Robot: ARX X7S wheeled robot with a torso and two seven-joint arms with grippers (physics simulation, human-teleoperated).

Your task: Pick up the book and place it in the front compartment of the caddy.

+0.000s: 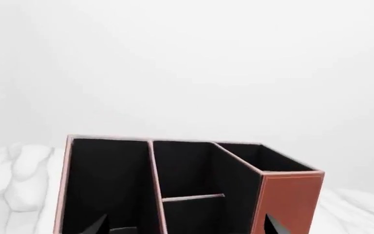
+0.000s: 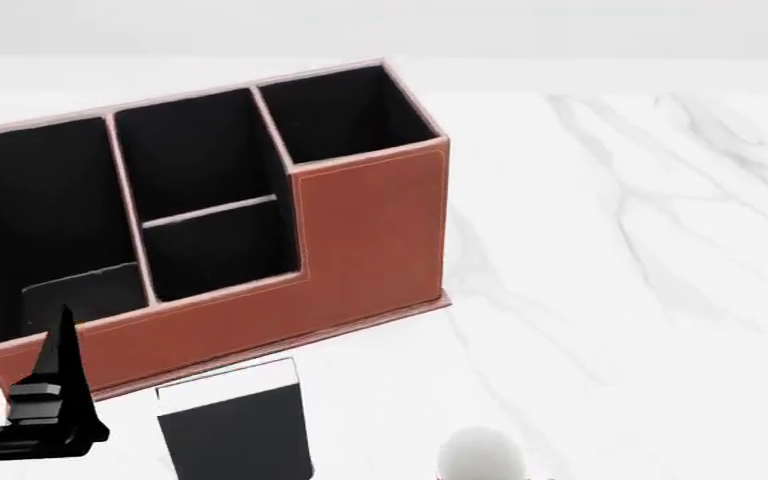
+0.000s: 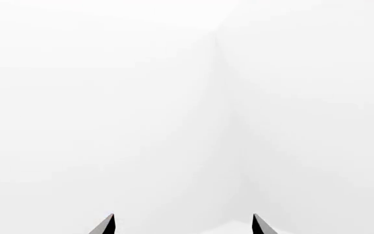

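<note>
**Book lies right of left claw, near side of caddy**

Book (image 2: 235,420) stands upright on the marble table (image 2: 624,250), black cover facing the near side, white page edges on top. Broad cover runs left-to-right, slightly canted. It sits just in front of the caddy (image 2: 357,240), apart from the low front wall.

Left gripper (image 2: 53,375) is at the near left, in front of the caddy's left end. The book lies to its right and slightly nearer. In the left wrist view the two fingertips sit wide apart with nothing between them: spread, empty, camera facing the caddy interior.

Right gripper (image 3: 183,225): fingertips wide apart, holding nothing, facing blank white background. Not visible in the head view, so its position relative to the book cannot be told.

Front compartment (image 2: 217,250) is the low pocket in the middle section, ahead of the thin divider, and lies directly beyond the book.

Judgement: the left arm is the nearer candidate; a short rightward shift and descent are needed, with the fingers closing across the book's thickness.
</note>
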